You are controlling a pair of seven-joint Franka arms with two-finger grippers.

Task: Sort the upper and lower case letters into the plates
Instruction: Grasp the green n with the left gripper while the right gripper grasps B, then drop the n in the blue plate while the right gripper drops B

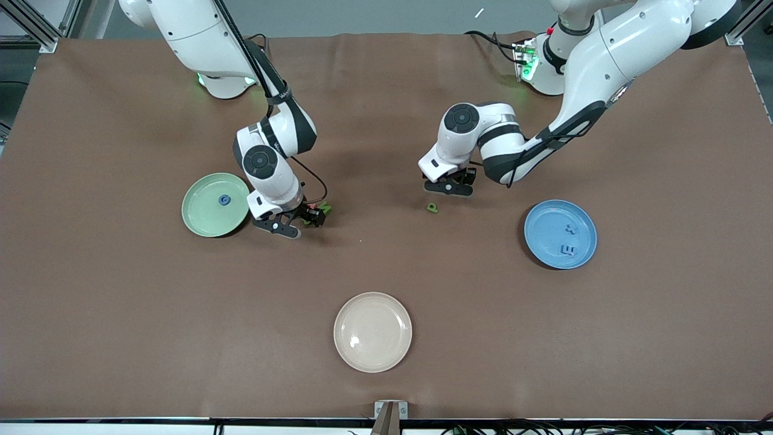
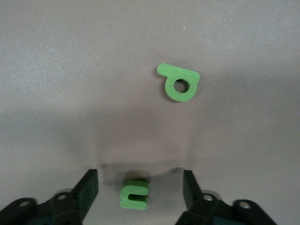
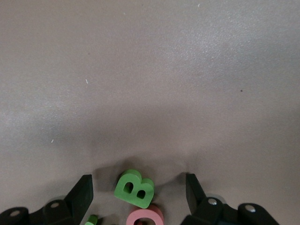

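Where front view hides it, right hand [image 3: 139, 187] brackets green B [image 3: 134, 188].

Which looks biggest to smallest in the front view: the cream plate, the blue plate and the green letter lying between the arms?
1. Cream plate, slightly the largest, though nearest the camera.
2. Blue plate.
3. Green letter, far smaller.

The front view looks down from high across the table [image 1: 121, 314], facing both arms. Each wrist view looks down close between its own jaws.

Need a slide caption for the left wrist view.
Open left gripper straddles a green u-shaped letter on the table, a second green letter lying ahead.
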